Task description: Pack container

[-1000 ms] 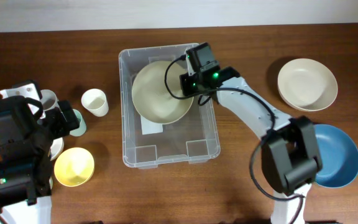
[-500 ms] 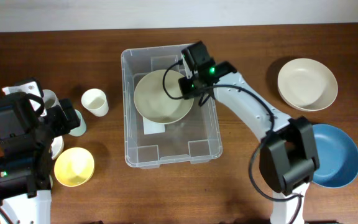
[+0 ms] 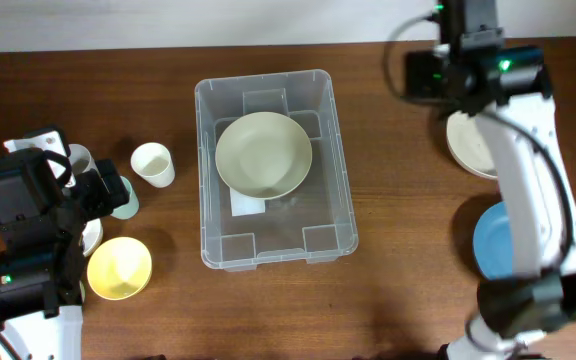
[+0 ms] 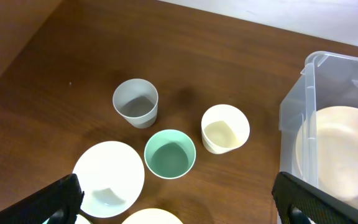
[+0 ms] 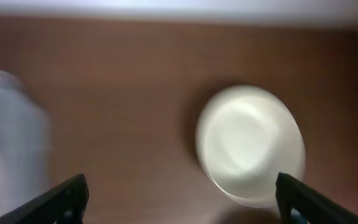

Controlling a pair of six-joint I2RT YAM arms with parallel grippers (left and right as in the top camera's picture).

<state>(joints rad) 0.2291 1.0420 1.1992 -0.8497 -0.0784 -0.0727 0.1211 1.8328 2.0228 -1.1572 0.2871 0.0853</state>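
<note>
I am holding my right gripper point(image 5: 182, 202) wide open and empty near the cream bowl point(image 5: 250, 146); I reckon I should be lining one finger over its rim before closing. My left gripper point(image 4: 176, 202) is hanging open, empty too. Farther off, the container point(image 3: 204, 180) is sitting mid-table, mouth up, long axis running away from me, a second bowl point(image 3: 263, 155) already inside.

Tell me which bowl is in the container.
The cream bowl in the container; the second cream bowl, yellow bowl and blue bowl sit outside it.
</note>
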